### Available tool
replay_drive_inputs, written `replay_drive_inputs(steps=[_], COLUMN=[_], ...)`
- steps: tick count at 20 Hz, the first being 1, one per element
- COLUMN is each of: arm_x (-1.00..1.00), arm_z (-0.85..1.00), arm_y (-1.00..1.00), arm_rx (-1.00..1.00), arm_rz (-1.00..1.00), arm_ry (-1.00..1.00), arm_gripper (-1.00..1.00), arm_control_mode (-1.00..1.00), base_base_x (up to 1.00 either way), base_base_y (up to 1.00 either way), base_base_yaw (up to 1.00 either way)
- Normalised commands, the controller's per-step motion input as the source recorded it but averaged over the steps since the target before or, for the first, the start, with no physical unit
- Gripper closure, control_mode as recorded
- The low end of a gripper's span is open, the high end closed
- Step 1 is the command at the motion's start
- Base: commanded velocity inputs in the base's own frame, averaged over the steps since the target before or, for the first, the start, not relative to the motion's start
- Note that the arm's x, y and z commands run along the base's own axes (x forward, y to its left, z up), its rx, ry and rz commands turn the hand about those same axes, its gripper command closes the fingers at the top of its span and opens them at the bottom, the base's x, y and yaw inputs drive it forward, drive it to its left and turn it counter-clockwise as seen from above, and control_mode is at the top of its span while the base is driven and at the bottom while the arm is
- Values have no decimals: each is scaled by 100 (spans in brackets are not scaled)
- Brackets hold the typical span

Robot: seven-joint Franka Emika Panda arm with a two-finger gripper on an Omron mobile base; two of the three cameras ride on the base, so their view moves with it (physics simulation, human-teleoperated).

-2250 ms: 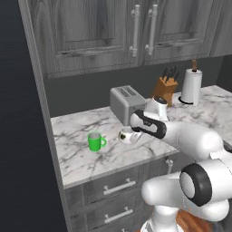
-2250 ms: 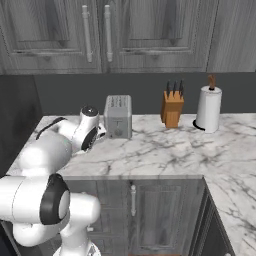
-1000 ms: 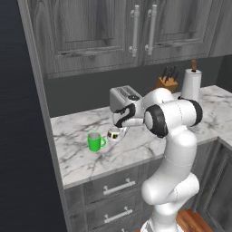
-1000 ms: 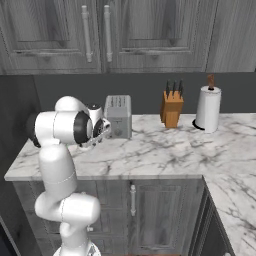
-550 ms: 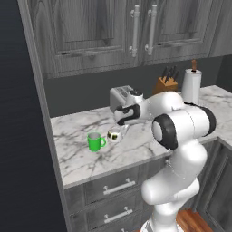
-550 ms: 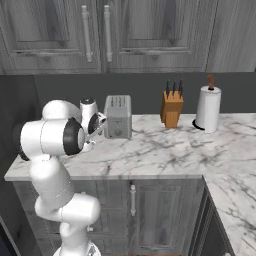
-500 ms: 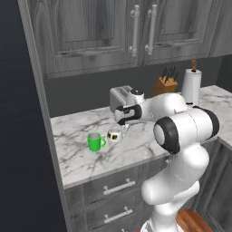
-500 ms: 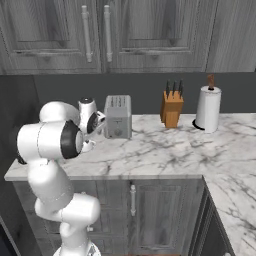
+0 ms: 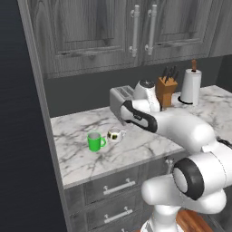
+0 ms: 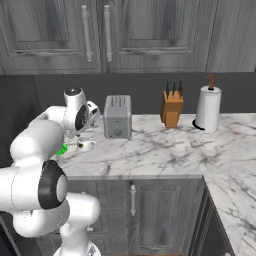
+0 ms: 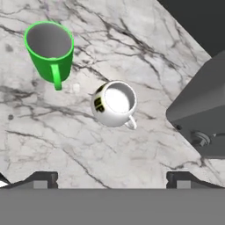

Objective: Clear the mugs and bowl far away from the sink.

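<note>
- Mugs sit side by side on the marble counter (image 9: 86,158): the green mug (image 9: 94,141) to the left and the whitish mug (image 9: 115,134) just beside it on the right, a small gap between them.
- Both stand upright, their long axes vertical and mouths open to the ceiling; the hand view looks down into the green mug (image 11: 49,50) and the whitish mug (image 11: 115,103).
- From the left base camera, the green mug's handle points right, toward its neighbour, and the whitish mug's handle also sticks out to the right, toward the toaster (image 9: 121,97).
- In the hand view the whitish mug carries a dark and yellowish mark on the side facing the green one.
- From the right base camera the whitish mug (image 10: 85,144) stands near the front left of the toaster (image 10: 117,117), and a sliver of the green mug (image 10: 62,149) peeks out from behind the white arm.
- Gripper (image 11: 112,178) hangs above the counter over the whitish mug, released and holding nothing, its two dark fingertips (image 11: 41,179) spread wide apart with bare marble between them.
- Farther right along the counter stand a knife block (image 10: 171,109) and a paper towel roll (image 10: 207,109), near the back wall under grey cabinets (image 10: 95,35).
</note>
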Motion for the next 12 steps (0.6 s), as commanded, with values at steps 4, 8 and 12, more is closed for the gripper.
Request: replay_drive_inputs(steps=[4, 8, 12], arm_x=[-67, -66, -54], arm_z=[39, 1, 3], arm_y=[36, 2, 0], arm_rx=[-4, 0, 0], arm_rz=[0, 0, 0], arm_ry=[-10, -11, -11], arm_gripper=[-100, -100, -100], arm_control_mode=[-100, -100, -100], base_base_x=[0, 0, 0], base_base_y=[0, 0, 0], base_base_yaw=[0, 0, 0])
